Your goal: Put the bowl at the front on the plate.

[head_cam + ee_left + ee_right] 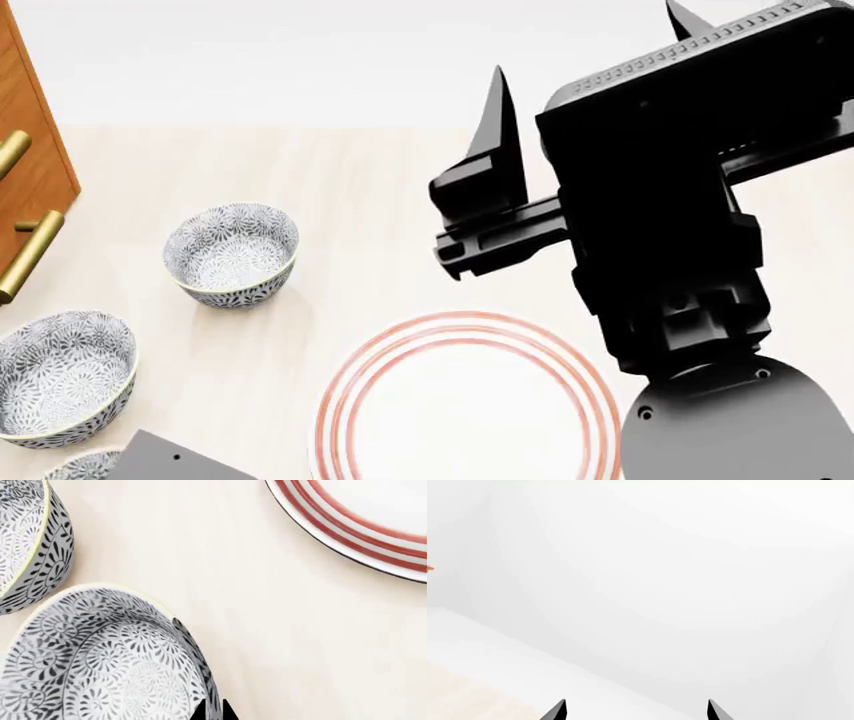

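The bowl [100, 655] at the front, white with a dense grey-blue floral pattern, fills much of the left wrist view. My left gripper [213, 711] is shut on its rim wall, one dark fingertip [199, 712] inside and the other outside. In the head view only a sliver of this bowl [78, 468] shows at the bottom left, beside my grey left arm [180, 458]. The plate [467, 400], white with red rings, lies on the table to the right of it, and its rim [360, 527] shows in the left wrist view. My right gripper [587, 45] is raised high and open, facing a white wall [636, 711].
Two more patterned bowls stand on the table: one [60, 375] [33, 545] just behind the front bowl, another [230, 252] farther back. A wooden cabinet [30, 150] with brass handles [30, 258] stands at the left edge. My black right arm [667, 240] hangs over the plate's right side.
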You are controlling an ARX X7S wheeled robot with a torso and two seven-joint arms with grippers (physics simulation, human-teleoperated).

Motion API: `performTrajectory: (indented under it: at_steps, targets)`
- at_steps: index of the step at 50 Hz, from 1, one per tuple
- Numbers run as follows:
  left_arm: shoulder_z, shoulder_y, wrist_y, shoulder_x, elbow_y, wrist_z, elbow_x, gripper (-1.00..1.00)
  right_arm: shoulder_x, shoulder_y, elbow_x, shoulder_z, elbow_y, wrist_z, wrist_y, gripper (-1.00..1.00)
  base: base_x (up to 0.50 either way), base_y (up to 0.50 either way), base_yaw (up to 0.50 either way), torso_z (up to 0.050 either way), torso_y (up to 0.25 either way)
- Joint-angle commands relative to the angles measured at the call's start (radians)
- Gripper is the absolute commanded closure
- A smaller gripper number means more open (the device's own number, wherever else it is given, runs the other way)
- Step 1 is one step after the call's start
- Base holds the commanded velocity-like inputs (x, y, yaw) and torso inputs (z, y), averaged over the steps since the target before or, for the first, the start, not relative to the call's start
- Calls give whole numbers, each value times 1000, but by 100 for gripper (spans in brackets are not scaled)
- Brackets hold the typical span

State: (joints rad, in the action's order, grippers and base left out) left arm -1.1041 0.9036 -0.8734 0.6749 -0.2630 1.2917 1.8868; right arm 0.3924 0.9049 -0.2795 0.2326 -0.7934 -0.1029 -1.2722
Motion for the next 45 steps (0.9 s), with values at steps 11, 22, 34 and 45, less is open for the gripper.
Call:
performTrajectory:
  at_steps: [11, 22, 34, 45]
  targets:
    - [20, -10, 62, 21, -80, -30, -177, 100, 4, -7, -7, -2, -16, -7, 5, -100, 0, 0, 0, 0, 0]
    - [18, -13, 75, 24, -99, -35, -229, 100, 5, 0, -11, -2, -18, -10, -2, -100, 0, 0, 0, 0, 0]
    - [24, 6, 83, 26, -133, -43, -283, 100, 7, 2, -16, -3, -15, -11, 4, -100, 0, 0, 0, 0, 0]
    - [24, 6, 95, 30, -157, -64, -333, 100, 9, -1, -20, -8, -31, -17, -4, -100, 0, 0, 0, 0, 0]
